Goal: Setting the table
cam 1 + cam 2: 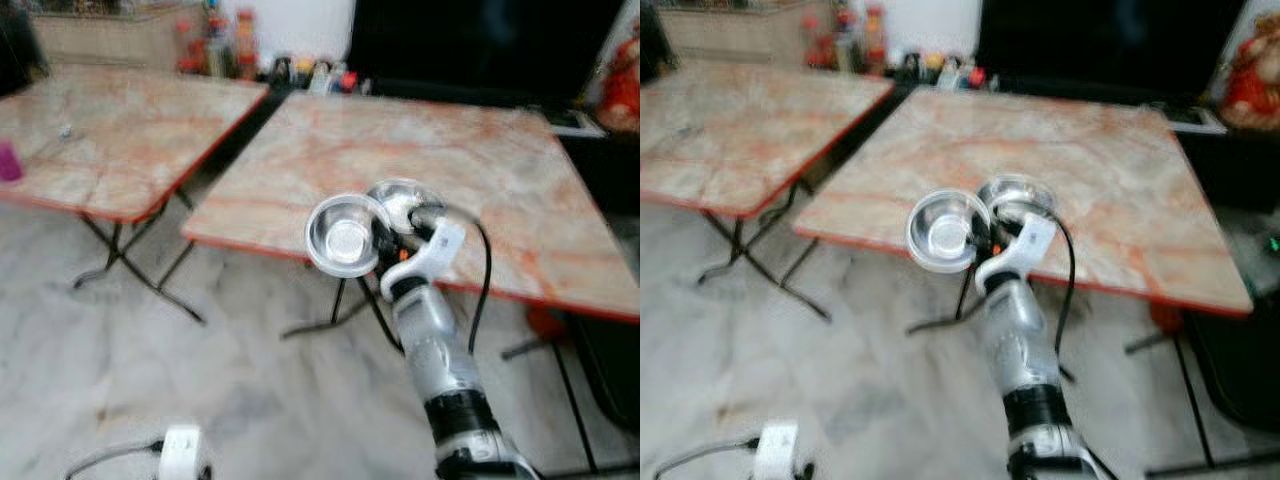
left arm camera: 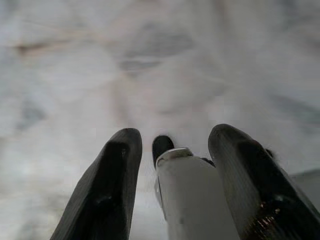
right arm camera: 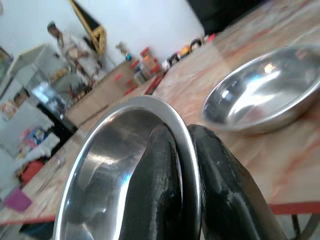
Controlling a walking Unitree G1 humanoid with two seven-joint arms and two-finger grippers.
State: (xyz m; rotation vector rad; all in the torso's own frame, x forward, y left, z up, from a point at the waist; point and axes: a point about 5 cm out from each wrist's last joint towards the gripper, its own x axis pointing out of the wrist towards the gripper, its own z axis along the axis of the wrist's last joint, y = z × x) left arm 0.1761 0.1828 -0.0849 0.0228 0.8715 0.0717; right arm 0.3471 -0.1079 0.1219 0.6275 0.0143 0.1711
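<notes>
My right gripper [image 1: 379, 240] is shut on the rim of a shiny steel bowl [image 1: 345, 237], which it holds tilted in the air just in front of the near edge of a marble-patterned table [image 1: 500, 180]. In the right wrist view both black fingers [image 3: 160, 175] pinch that rim. A second steel bowl [image 1: 403, 203] sits upright on the table close to its front edge, right behind the held one and apart from it. My left gripper [image 2: 175, 132] hangs low over the floor, fingers apart, with a pale rounded part showing between them.
A second, similar table [image 1: 120, 140] stands to the left with a narrow gap between the two, and a pink cup [image 1: 8, 160] sits at its left edge. Bottles [image 1: 215, 45] line the back wall. A dark cabinet [image 1: 480, 40] stands behind the near table. Pale marble floor lies below.
</notes>
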